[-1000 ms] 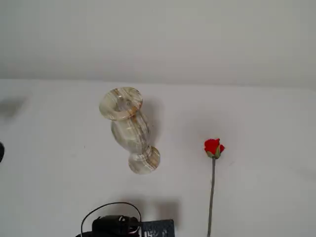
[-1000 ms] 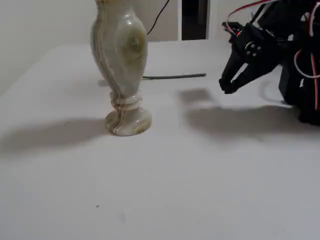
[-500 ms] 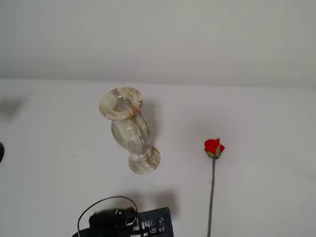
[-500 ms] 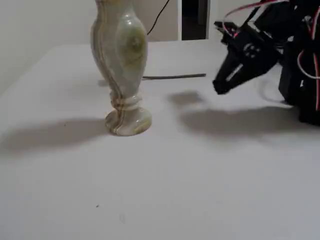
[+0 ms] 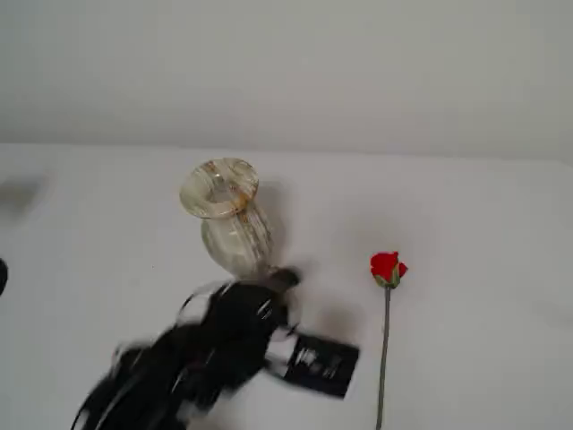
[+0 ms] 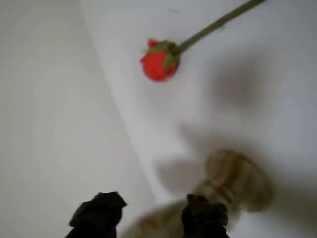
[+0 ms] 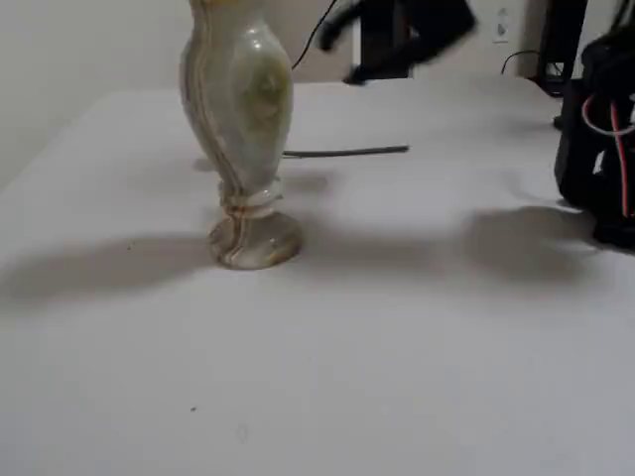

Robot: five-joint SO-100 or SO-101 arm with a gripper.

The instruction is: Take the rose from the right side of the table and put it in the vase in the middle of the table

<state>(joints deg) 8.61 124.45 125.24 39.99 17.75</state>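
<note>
The rose [image 5: 387,267] lies flat on the white table [image 5: 492,224], its red bloom pointing away and its thin stem running toward the near edge. In the wrist view the rose [image 6: 157,62] is up ahead. The marbled vase [image 5: 221,190] stands upright left of it. My gripper [image 5: 285,279], motion-blurred, hovers over the vase's foot, well left of the rose. The wrist view shows my gripper [image 6: 151,214] open, with two dark fingertips [image 6: 99,213] apart above the blurred vase [image 6: 237,178], holding nothing. From the side, the gripper [image 7: 339,58] is high behind the vase [image 7: 238,129]. Only the rose's stem [image 7: 342,153] shows there.
The arm's base with red and white wires [image 7: 605,129] stands at the right edge in the side fixed view. A pale wall [image 5: 286,72] rises behind the table. A dark object [image 5: 2,276] sits at the far left edge.
The arm has swung up from low near its base and reached out over the table toward the vase, moving fast enough to blur. Rose and vase have not moved.
</note>
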